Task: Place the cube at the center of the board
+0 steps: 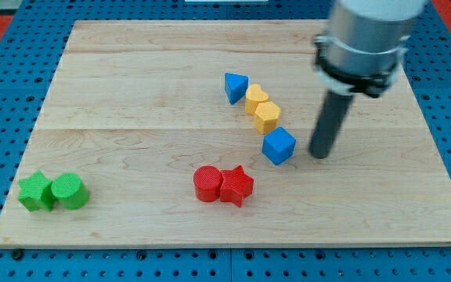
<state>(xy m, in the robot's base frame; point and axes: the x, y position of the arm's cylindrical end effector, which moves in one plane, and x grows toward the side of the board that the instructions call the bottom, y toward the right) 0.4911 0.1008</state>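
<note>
A blue cube [279,146] sits on the wooden board [131,94], a little right of the board's middle. My tip [319,155] is on the board just to the cube's right, a small gap apart from it. The dark rod rises from the tip toward the view's top right into the grey arm body. A yellow hexagonal block [268,116] touches the cube's upper left corner, with a yellow heart-like block [255,97] and a blue triangular block [236,86] in a line beyond it.
A red cylinder [207,184] and a red star [237,186] sit together below the cube. A green block [34,193] and a green cylinder [70,191] sit at the board's lower left corner. Blue pegboard surrounds the board.
</note>
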